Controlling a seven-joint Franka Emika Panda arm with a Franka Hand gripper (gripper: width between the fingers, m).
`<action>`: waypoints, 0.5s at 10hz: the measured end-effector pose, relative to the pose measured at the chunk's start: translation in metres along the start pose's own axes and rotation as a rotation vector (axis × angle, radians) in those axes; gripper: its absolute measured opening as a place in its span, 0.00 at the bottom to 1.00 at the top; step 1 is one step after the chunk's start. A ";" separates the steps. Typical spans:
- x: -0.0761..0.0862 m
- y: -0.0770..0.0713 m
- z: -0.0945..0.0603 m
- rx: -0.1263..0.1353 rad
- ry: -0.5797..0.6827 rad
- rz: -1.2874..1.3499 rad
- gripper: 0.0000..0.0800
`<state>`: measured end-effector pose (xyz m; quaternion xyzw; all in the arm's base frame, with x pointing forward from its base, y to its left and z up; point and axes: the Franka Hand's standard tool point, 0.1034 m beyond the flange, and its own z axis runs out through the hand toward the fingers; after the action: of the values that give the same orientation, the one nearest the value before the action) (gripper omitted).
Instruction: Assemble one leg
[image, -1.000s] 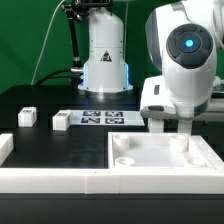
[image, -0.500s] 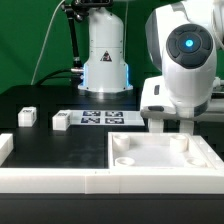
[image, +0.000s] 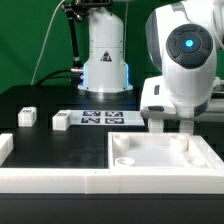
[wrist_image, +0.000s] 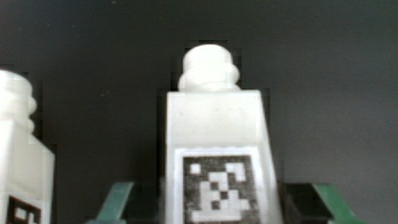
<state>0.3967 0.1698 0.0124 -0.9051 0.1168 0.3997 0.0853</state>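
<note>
In the wrist view a white leg (wrist_image: 217, 125) with a rounded peg at its end and a black-and-white tag on its face lies between my green fingertips (wrist_image: 121, 200). My gripper (wrist_image: 219, 203) is open, with a dark gap on each side of the leg. A second leg (wrist_image: 18, 160) shows beside it at the picture's edge. In the exterior view my gripper (image: 177, 127) hangs low behind the far right corner of the white tray (image: 150, 170). The leg between the fingers shows under the gripper there. Two more legs (image: 27, 117) (image: 62, 120) stand on the exterior view's left.
The marker board (image: 100, 119) lies on the black table between the loose legs and my arm. A white wall piece (image: 5, 148) sits at the exterior view's left edge. A white robot base (image: 105, 60) stands at the back.
</note>
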 end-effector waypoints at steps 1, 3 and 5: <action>-0.007 0.001 -0.010 0.000 -0.006 -0.004 0.36; -0.029 -0.001 -0.038 -0.007 -0.006 -0.019 0.36; -0.041 -0.002 -0.059 -0.005 0.029 -0.025 0.36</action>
<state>0.4118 0.1633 0.0823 -0.9125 0.1055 0.3856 0.0865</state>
